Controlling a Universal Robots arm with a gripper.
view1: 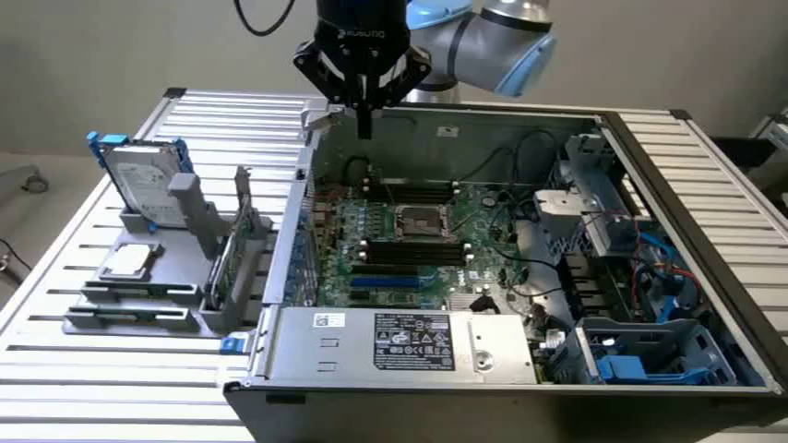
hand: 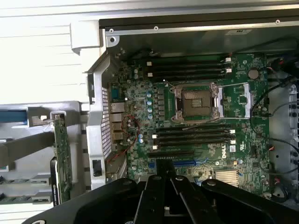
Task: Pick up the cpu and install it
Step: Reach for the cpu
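Hanging over the boxy grey metal case (view1: 493, 120) and its green motherboard (view1: 483, 231), the black gripper (view1: 364, 129) is clenched on nothing, the dark-framed square socket (view1: 416, 221) sits mid-board, and the small flat silvery cpu (view1: 129, 261) lies on a grey stand (view1: 136, 297) outside, at the exterior view's left.

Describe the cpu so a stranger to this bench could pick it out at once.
On the exterior view's left, beside the open computer case, a grey rack stands. The cpu lies flat on it, in front of the upright hard drive. It is a small silver-grey square with a pale rim, far smaller than that blue-bracketed drive.
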